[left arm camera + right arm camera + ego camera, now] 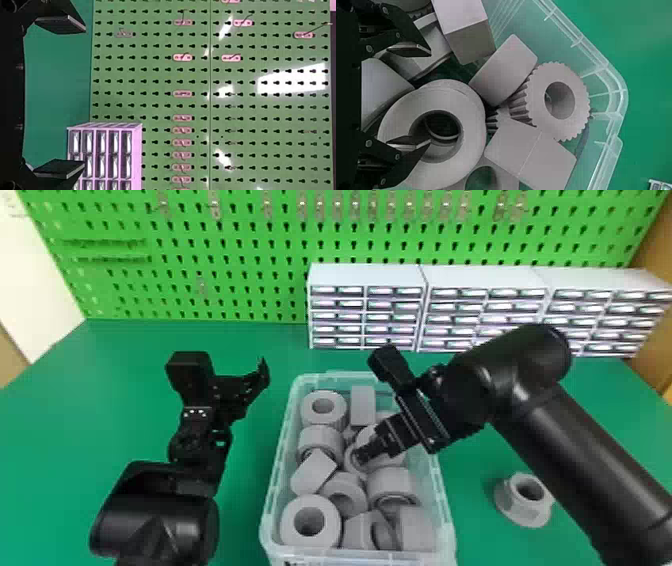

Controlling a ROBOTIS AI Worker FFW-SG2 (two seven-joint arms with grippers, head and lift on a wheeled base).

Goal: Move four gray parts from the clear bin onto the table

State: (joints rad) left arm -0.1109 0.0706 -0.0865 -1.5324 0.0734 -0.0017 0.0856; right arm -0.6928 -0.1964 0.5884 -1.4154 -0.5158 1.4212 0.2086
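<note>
The right hand (361,455) is angled down into the clear bin (278,470), its fingers apart. In the right wrist view, one fingertip lies over the opening of a large gray ring (470,103); I cannot tell whether it sits inside the hole. Farther out from the fingertips, smooth gray blocks (502,71) lean together, and past them a toothed gray part (579,118) sits near the bin wall. More gray parts (290,522) are heaped around and nearer the robot than the hand. To the hand's right, outside the bin, a flanged gray part (515,510) rests on the tabletop (250,340). To its left, the left hand (262,372) is beside the bin, fingers wide apart. Beyond both hands stand drawer cabinets (367,277) before a green pegboard (240,280).
</note>
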